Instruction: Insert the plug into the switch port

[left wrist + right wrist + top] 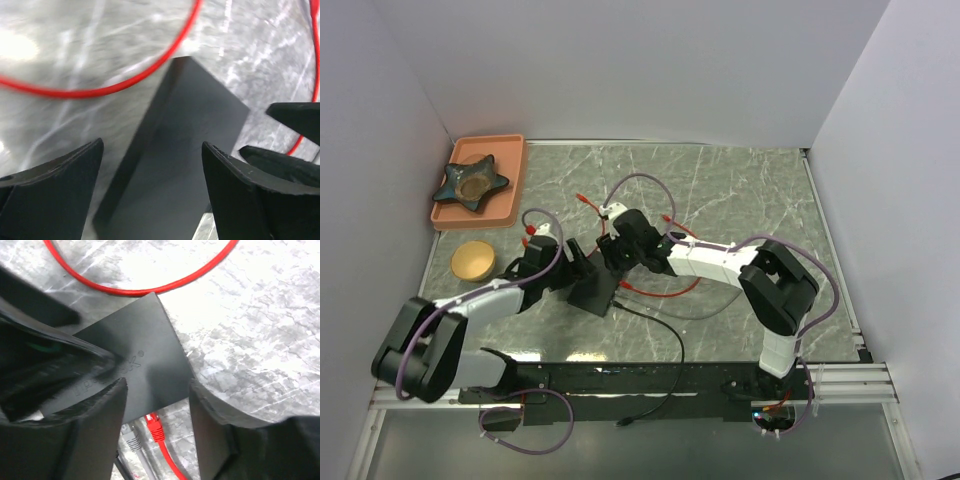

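Observation:
The flat black switch box lies mid-table; it also shows in the left wrist view and the right wrist view. A red plug on a red cable sits with its tip against the box's right edge, beside a grey plug. The port itself is hidden under the edge. My right gripper is open, hovering over that edge with the red plug below the gap. My left gripper is open, hovering over the box.
An orange tray with a dark star-shaped dish stands at the back left. A yellow bowl lies left of my left arm. Red cable loops lie around the box. A black cable runs toward the near edge.

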Motion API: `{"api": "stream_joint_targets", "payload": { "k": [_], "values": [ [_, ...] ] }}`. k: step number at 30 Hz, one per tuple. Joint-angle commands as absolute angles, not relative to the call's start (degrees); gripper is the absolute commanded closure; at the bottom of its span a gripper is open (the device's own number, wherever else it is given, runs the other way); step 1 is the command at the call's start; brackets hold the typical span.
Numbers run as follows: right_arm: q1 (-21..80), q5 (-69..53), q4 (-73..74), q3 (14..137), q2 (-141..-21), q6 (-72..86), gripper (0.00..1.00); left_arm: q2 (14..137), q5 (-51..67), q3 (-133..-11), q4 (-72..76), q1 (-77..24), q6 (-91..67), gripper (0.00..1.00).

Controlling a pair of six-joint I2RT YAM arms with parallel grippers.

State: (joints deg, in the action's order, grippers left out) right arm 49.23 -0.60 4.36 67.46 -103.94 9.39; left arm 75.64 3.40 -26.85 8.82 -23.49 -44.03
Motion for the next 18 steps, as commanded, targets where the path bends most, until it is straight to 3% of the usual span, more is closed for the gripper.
{"api": "stream_joint_targets", "payload": {
  "k": [1, 10, 18],
  "values": [
    [49.0, 2.1, 2.7, 67.3, -99.1, 9.3, 0.32, 69.7, -1.9, -25.0, 2.7, -22.4, -47.5, 0.14],
    [48.5, 0.4, 2.4, 63.1, -90.6, 12.6, 0.03, 53.1, -8.2, -21.4, 0.2, -22.3, -47.8, 0.11],
    [46.2, -6.9, 0.2, 56.7, -81.8, 16.5, 0.01, 43.0, -11.7, -19.3, -1.8, -22.3, -47.2, 0.11]
  ]
}}
